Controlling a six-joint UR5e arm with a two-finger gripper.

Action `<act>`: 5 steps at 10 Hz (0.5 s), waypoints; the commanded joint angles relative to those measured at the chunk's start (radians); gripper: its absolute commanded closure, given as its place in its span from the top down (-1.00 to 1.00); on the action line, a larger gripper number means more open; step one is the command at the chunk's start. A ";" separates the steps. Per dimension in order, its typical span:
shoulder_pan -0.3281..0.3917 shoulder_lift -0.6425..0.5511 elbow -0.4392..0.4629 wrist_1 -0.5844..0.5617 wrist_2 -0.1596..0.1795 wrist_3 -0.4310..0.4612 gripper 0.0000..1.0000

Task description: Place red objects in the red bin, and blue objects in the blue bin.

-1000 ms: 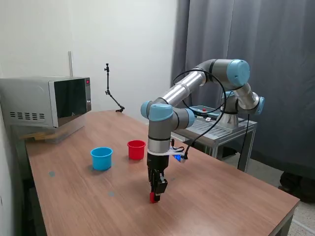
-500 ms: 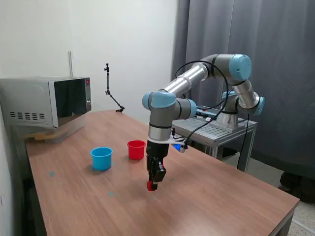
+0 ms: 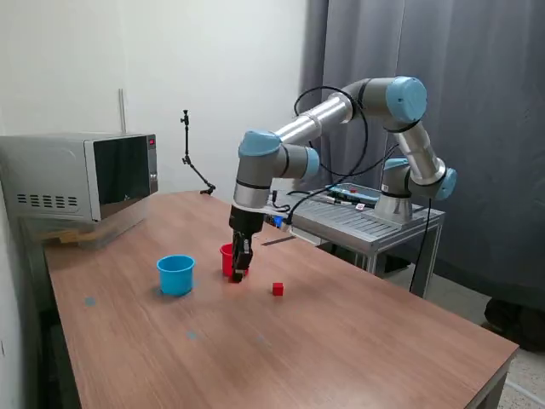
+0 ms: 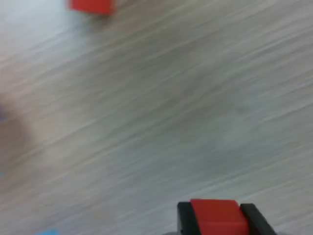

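My tool (image 3: 239, 274) is closed on a red cube (image 4: 218, 218); the wrist view shows it pinched between the two black fingers (image 4: 185, 218), w/ wood grain of the tabletop (image 3: 358, 341) blurred below. I'm carrying it low, so it has little room to slip or swing. The red cup (image 3: 226, 257) sits just behind my tool in the exterior view, partly hidden by it, so I judge I'm at the cup's near side, not yet over the rim. Next I'd need to lift enough to clear the rim, centre, then let go.

The other red cube (image 3: 278, 289) lies loose on the tabletop, near my tool, on the side away from the blue cup (image 3: 175, 274); the wrist view catches it too. The blue cup stands a bit apart on my tool's other side. Blue cubes: can't spot them for sure.
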 commanded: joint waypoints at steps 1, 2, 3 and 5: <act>-0.084 -0.057 0.079 0.000 -0.048 0.000 -1.00; -0.104 -0.081 0.111 0.000 -0.052 0.001 -1.00; -0.115 -0.113 0.146 0.000 -0.054 0.006 -1.00; -0.138 -0.179 0.235 0.000 -0.071 0.047 -1.00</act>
